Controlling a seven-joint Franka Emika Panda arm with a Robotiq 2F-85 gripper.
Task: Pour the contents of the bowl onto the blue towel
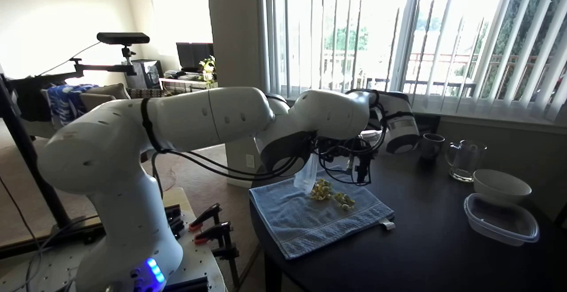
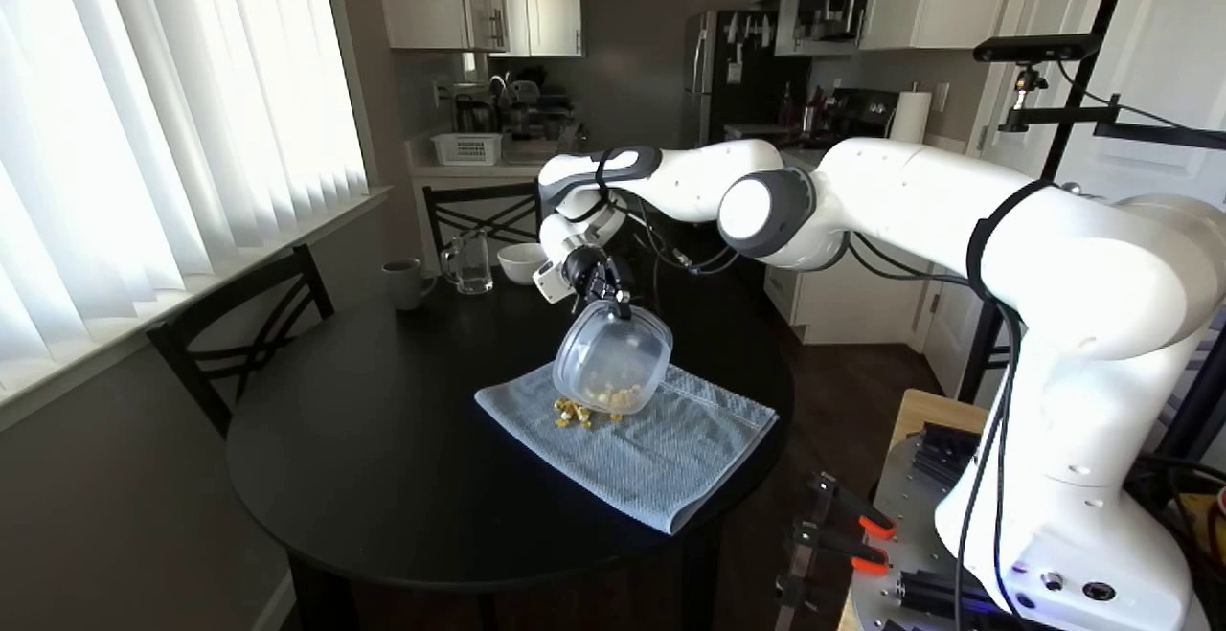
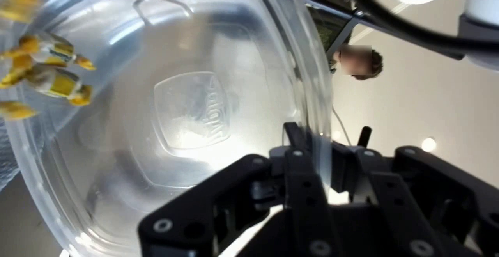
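Note:
My gripper (image 3: pixel 321 159) is shut on the rim of the clear plastic bowl (image 3: pixel 187 109). The bowl is tipped steeply on its side, low over the blue towel, in both exterior views (image 1: pixel 306 174) (image 2: pixel 618 349). The contents (image 1: pixel 322 190), small yellow and whitish pieces, lie in two clumps on the towel (image 1: pixel 301 225) beside the bowl's lower edge. They also show in an exterior view (image 2: pixel 572 413), some through the bowl wall. In the wrist view, yellow pieces (image 3: pixel 54 60) are at the bowl's lower rim; the bowl's base looks bare. The towel lies flat on the dark table (image 2: pixel 402 478).
A grey mug (image 2: pixel 405 283), a glass mug (image 2: pixel 471 262), a white round bowl (image 1: pixel 500 184) and a clear plastic container (image 1: pixel 500 221) stand on the table away from the towel. A chair (image 2: pixel 254 325) stands by the window. Clamps (image 1: pixel 215 225) sit on the robot's base.

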